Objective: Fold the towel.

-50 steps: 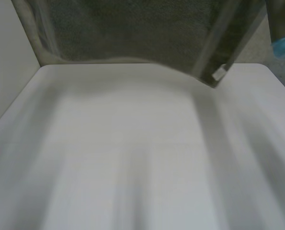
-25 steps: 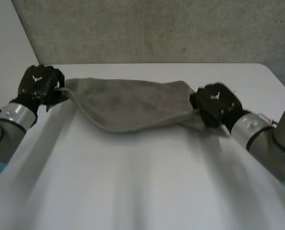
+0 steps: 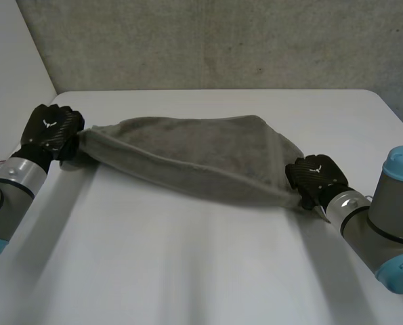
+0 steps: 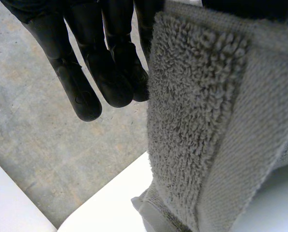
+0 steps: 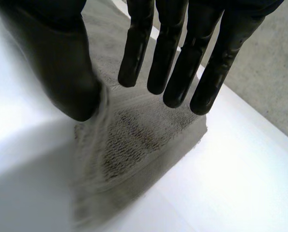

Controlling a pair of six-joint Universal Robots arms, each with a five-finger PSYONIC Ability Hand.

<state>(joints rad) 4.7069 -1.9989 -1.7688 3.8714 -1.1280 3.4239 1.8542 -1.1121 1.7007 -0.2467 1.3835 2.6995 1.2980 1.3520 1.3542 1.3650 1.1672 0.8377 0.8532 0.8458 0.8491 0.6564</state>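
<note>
A grey towel lies doubled over in a long band across the far half of the white table. My left hand is at its left end, off the table's left edge. In the left wrist view its fingers reach down beside a thick towel edge that is pinched at the thumb and hangs to the table. My right hand is at the towel's right end. In the right wrist view its fingers are straight and spread from the thumb, over the towel corner lying on the table.
Grey floor lies beyond the table's far edge and a white panel stands at the left. Grey floor lies beyond the table's rounded corner in the left wrist view.
The towel came down from high in front of the camera onto the table and was drawn out sideways. My right hand moved nearer and its fingers opened off the corner.
</note>
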